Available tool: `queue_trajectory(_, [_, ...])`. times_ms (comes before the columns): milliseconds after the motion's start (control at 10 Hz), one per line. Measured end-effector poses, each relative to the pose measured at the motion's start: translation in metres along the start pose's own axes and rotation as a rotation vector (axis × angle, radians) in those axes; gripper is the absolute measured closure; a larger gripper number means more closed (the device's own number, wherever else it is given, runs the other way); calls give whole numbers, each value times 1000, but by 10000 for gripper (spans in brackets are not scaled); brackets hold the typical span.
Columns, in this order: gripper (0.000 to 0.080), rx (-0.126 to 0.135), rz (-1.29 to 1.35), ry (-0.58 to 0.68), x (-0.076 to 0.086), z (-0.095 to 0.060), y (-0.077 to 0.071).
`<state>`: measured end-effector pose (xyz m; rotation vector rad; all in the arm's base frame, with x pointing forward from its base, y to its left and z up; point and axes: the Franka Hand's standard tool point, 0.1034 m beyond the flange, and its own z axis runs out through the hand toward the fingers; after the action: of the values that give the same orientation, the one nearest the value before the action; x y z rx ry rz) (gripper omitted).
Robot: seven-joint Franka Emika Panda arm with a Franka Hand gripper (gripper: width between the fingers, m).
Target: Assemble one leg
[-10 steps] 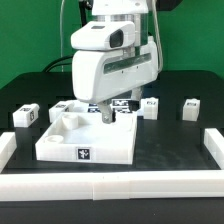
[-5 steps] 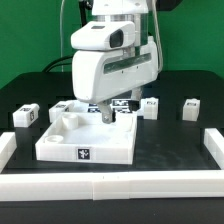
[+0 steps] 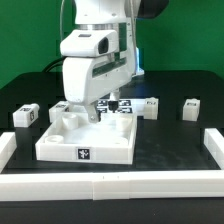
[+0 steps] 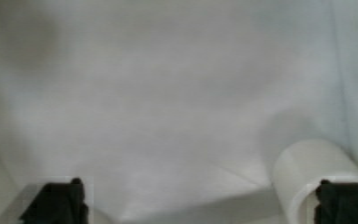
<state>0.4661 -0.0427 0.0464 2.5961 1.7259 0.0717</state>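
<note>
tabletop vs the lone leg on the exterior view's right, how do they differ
The tabletop is a large flat square tray with corner sockets; the leg is a small stubby block. The tabletop lies under the gripper; the leg stands apart from it. Both are white with a black-and-white tag.

A green backdrop (image 3: pixel 30 40) stands behind a black table (image 3: pixel 178 142) edged by white rails (image 3: pixel 110 186).

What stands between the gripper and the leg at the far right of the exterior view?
The gripper hangs low over the tabletop. Toward that leg, the tabletop's raised right rim and another leg appear to lie roughly in line. Rising first would probably clear both.
</note>
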Motion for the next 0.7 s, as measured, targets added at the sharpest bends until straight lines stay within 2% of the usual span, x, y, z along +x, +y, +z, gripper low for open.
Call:
queue_trajectory(500, [150, 0, -25, 0, -2, 1, 0])
queue_trajectory(600, [150, 2, -66, -1, -6, 2, -3])
queue_trajectory(700, [150, 6, -93, -1, -14, 4, -16])
